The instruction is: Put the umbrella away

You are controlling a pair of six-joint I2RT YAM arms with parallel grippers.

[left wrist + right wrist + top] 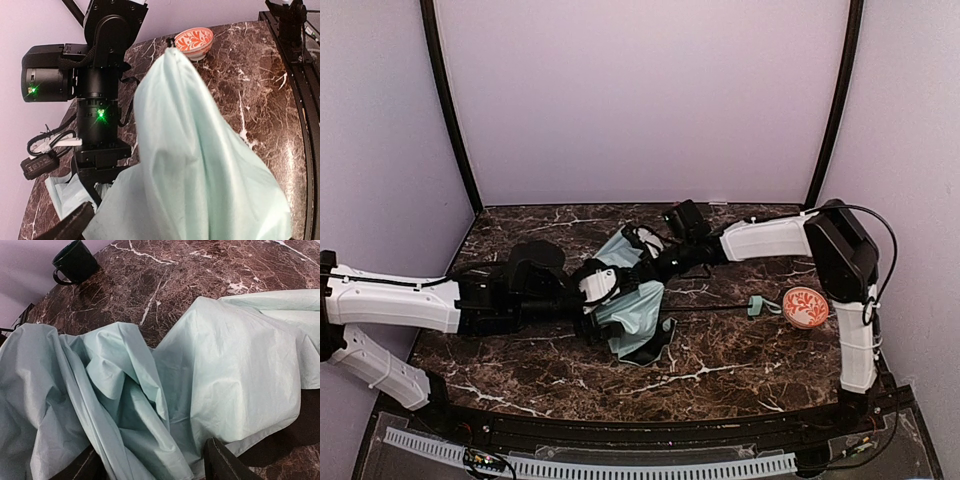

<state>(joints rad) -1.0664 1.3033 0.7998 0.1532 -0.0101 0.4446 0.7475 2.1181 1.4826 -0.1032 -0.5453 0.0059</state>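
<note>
The right claw [152, 452] has its two dark fingers [222, 462] set apart on either side of a fold of mint-green fabric. Whether they are pinching the fold or only straddling it cannot be told. The left claw [608, 290] is sunk in the same cloth. Its wrist view shows just one dark finger [70, 225] at the lower left, with fabric draped across the rest, but the claw is nearly wide open. Both claws meet at the umbrella [642, 308], which lies collapsed and crumpled near the middle of the tabletop [720, 360]. The left arm [400, 300] reaches in from the left and the right arm [765, 238] from the far right. A thin black shaft [710, 308] runs rightward from the canopy to the small mint handle [757, 306]. Just right of the handle sits an orange-red patterned bowl [805, 307]. A dark mug [75, 262] stands on the tabletop beyond the fabric, toward the far left.
</note>
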